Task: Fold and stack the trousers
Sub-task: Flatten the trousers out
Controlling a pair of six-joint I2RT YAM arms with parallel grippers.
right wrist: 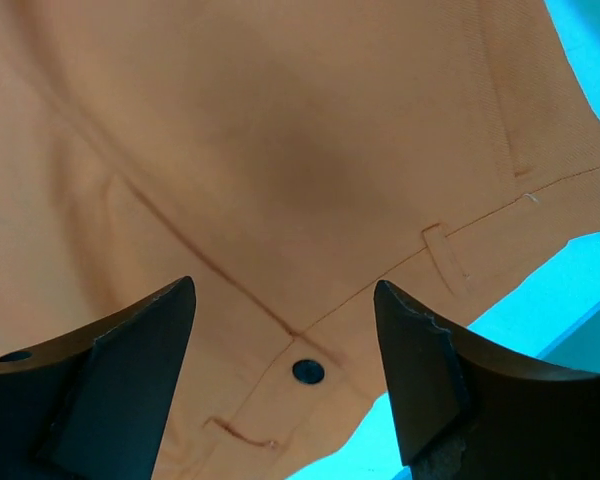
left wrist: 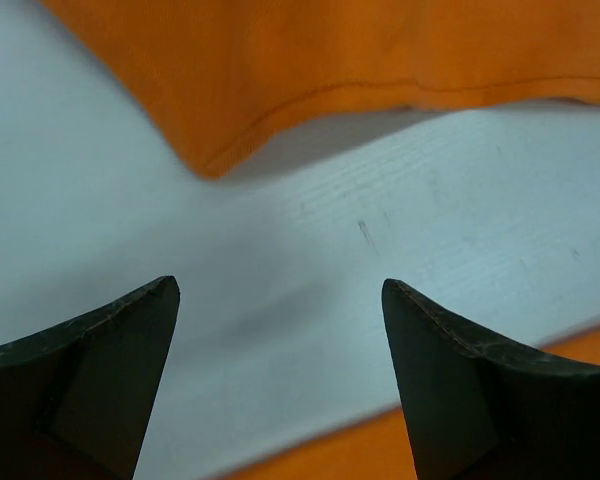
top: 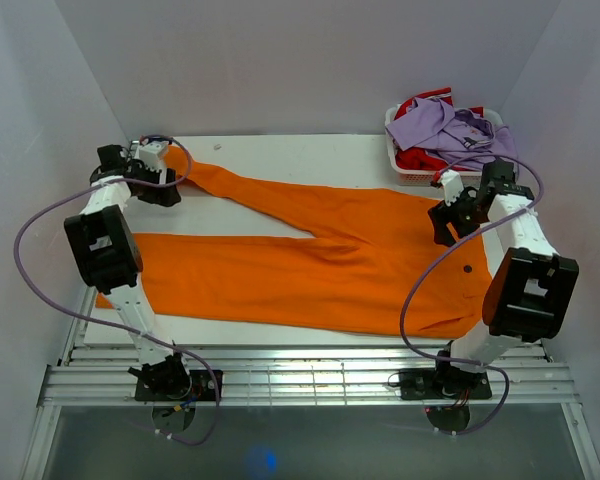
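At the ends of the trousers [top: 320, 260], your left gripper [left wrist: 280, 290] and right gripper [right wrist: 285, 290] are hanging wide, empty — a shallow pinch is probably risking the cloth slipping.

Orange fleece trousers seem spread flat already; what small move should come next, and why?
Probably: ease the left gripper forward onto the far leg's cuff and pinch it. Its jaws stand open over white table just short of that hem, and the legs of the bright orange trousers lie splayed apart, needing one laid over the other.
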